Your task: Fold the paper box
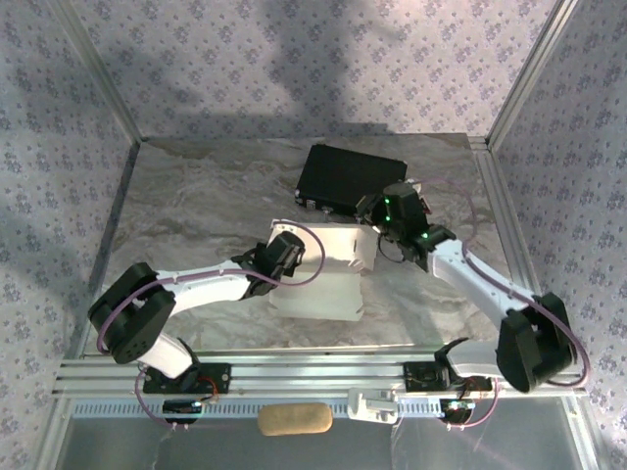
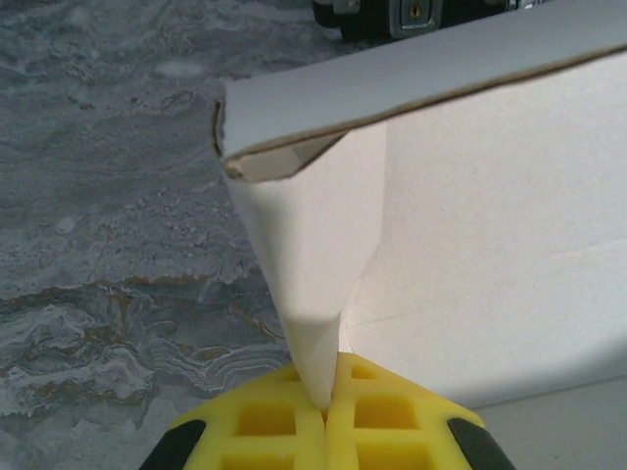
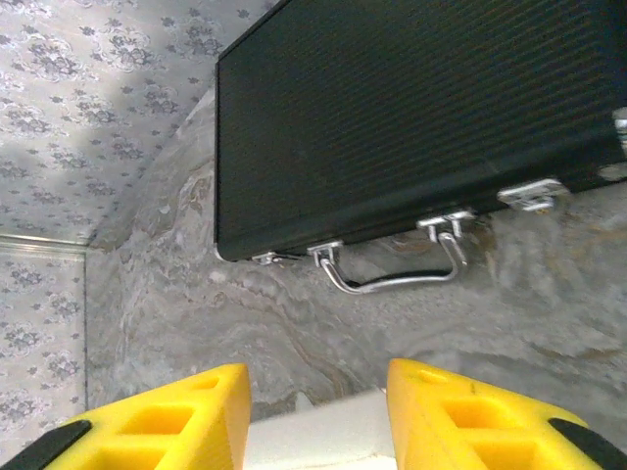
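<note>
With your left gripper (image 2: 325, 419) clamped on the corner flap of the box (image 1: 328, 289) at the table's (image 1: 196, 211) centre, hold it upright while the right gripper (image 3: 318, 416), part open, moves above the box's corner at 1 o'clock, clear of the case (image 3: 411, 117) at 12 o'clock; no writing is legible.

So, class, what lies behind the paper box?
A black case, metal handle facing the paper box. Its near right corner is hidden under the right gripper in the top view.
</note>
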{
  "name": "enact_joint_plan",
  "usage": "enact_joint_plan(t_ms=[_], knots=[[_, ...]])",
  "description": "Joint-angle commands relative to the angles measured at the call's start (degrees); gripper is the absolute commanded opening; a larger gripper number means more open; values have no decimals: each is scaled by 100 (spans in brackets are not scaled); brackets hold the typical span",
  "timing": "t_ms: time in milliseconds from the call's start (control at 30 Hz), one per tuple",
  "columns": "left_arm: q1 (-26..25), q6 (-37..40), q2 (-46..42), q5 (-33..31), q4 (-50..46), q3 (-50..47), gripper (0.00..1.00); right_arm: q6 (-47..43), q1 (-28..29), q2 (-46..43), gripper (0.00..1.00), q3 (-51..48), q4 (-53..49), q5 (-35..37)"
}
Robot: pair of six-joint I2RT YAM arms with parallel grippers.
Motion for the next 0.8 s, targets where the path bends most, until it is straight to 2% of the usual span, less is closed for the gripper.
enact_joint_plan(t_ms=[0, 200, 767], knots=[[-51, -42, 62, -371, 22, -39, 0, 74, 93, 444, 42, 464, -398, 173], [-121, -87, 58, -418, 21, -27, 0, 231, 241, 463, 44, 422, -599, 446], [-184, -87, 117, -462, -52, 58, 0, 504, 426, 584, 44, 94, -379, 342]])
